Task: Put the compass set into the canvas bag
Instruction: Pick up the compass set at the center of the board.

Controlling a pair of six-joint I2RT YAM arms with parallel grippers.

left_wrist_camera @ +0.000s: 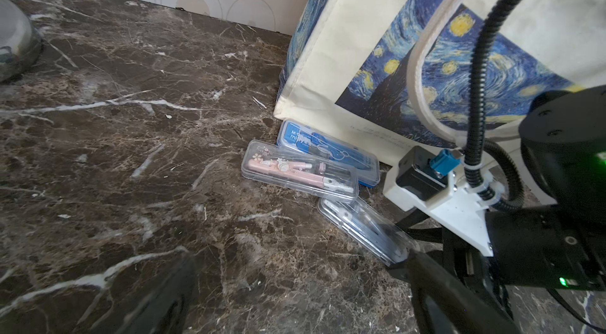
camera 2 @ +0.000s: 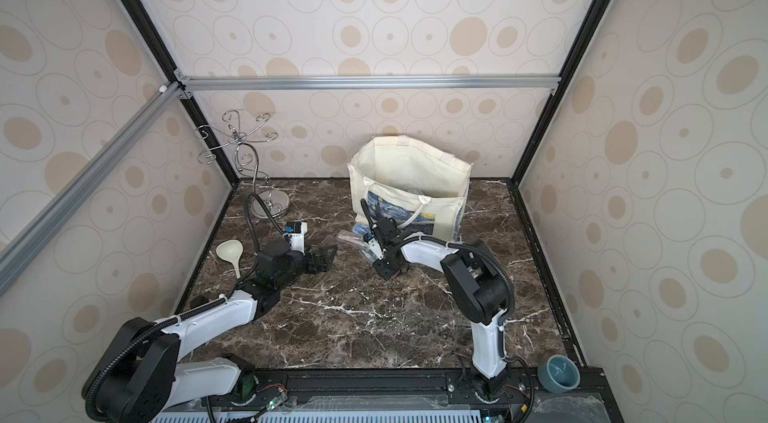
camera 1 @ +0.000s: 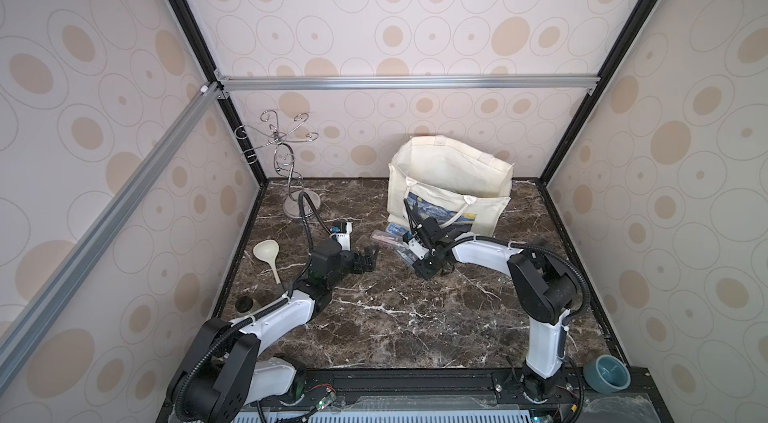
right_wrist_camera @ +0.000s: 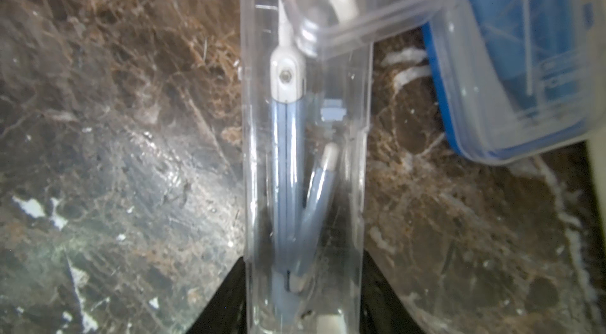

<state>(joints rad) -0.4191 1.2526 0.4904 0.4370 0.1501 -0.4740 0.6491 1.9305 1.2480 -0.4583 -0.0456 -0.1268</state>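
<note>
- Right pincer seemingly pinches the clear plastic compass case on the dark marble surface.
- Left pincer spread, empty.
- Cream canvas bag stands near, farther back.

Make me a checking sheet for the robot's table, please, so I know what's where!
Surface: dark marble table, nothing spilled.
Job's things: canvas bag stands open at the back; clear compass case, pink compass case and blue compass case lie on the table before it.
Clutter: ladle, wire stand and small black disc on the left; teal bowl at the front right corner.
End effectors: left end effector open, empty; right end effector straddles the clear compass case, grip unsure.
Cables: black ribbed cable arches from each wrist, no tangle seen.
Surroundings: circle-patterned walls, metal frame.
</note>
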